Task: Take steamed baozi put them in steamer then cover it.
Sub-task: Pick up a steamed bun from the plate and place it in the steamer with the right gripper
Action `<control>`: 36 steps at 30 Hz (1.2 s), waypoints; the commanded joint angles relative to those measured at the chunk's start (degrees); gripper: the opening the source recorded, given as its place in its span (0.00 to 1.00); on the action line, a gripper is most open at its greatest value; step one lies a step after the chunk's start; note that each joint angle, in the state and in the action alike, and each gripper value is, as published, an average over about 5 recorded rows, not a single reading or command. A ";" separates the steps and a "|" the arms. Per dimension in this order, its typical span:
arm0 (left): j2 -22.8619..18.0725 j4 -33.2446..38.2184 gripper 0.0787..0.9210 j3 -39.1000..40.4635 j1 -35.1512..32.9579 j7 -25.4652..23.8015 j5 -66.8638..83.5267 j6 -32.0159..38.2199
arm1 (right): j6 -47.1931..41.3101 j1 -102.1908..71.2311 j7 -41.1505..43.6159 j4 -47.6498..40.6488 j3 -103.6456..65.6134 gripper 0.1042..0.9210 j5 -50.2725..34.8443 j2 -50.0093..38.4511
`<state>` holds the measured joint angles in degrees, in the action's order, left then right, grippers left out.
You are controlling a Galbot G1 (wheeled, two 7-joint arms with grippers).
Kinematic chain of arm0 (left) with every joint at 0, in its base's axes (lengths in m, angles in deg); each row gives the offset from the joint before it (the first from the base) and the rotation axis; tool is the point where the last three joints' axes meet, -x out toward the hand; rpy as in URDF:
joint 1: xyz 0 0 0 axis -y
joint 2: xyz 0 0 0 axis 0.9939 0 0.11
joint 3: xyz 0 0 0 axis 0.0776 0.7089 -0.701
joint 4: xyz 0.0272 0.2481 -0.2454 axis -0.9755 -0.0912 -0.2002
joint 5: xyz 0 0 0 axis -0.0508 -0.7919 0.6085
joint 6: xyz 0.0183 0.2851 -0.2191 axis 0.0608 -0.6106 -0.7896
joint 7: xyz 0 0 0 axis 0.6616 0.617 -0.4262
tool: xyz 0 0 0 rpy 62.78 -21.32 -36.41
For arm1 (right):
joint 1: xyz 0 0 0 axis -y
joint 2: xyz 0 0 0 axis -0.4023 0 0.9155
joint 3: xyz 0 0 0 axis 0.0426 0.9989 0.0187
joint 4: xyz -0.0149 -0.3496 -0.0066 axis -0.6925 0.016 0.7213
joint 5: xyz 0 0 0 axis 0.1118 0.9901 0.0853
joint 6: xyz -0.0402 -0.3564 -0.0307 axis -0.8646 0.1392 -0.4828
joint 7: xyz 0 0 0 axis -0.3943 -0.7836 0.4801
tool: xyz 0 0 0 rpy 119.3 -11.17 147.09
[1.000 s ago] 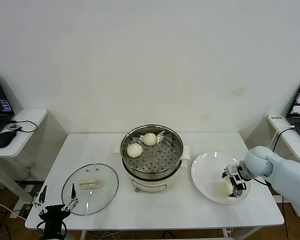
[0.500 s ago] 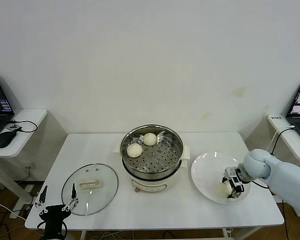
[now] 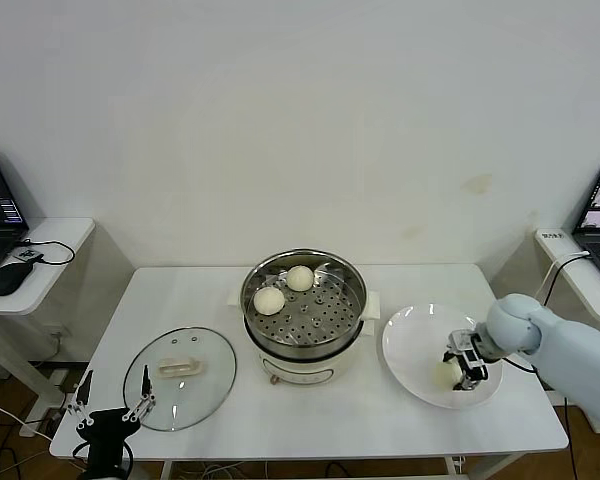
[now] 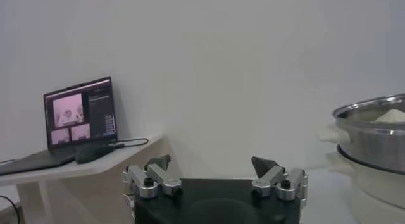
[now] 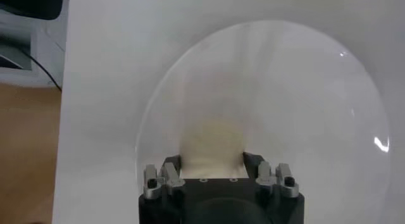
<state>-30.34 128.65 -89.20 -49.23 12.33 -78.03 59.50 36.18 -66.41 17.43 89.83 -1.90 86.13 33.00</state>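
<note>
Right wrist view shows my right gripper (image 5: 212,161) has just closed, apparently pinching a baozi (image 5: 212,143) on the plate (image 5: 329,105), ready for the steamer (image 3: 304,300); my spread left gripper (image 3: 111,407) waits.

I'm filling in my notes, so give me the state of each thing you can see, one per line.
Steamer: uncovered, two baozi inside.
Cover: lying on the table, off the pot.
Plate: holds one baozi.
Right gripper: shut on that plate baozi.
Left gripper: open, parked above the table's edge.
</note>
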 commanded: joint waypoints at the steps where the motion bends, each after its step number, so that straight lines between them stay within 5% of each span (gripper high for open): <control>1: 0.04 0.18 0.88 0.01 0.11 0.01 0.05 -0.07 | -0.23 5.74 0.71 2.34 0.83 0.63 -2.62 -1.79; 15: 0.66 1.42 0.88 0.49 0.28 0.02 0.26 -0.13 | -3.26 31.60 2.46 4.86 7.79 0.64 -16.70 -1.06; 24: 1.03 2.12 0.88 0.37 0.21 0.04 0.40 -0.12 | -4.14 48.58 0.46 2.61 19.21 0.64 -22.17 11.84; 36: 1.07 2.43 0.88 -0.76 -0.27 0.10 0.62 -0.03 | -0.07 43.49 -2.99 -2.94 25.29 0.64 -23.10 28.06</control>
<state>-29.37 131.15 -89.61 -49.42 12.43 -77.45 59.44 33.36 -25.80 16.07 89.97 16.77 65.57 48.82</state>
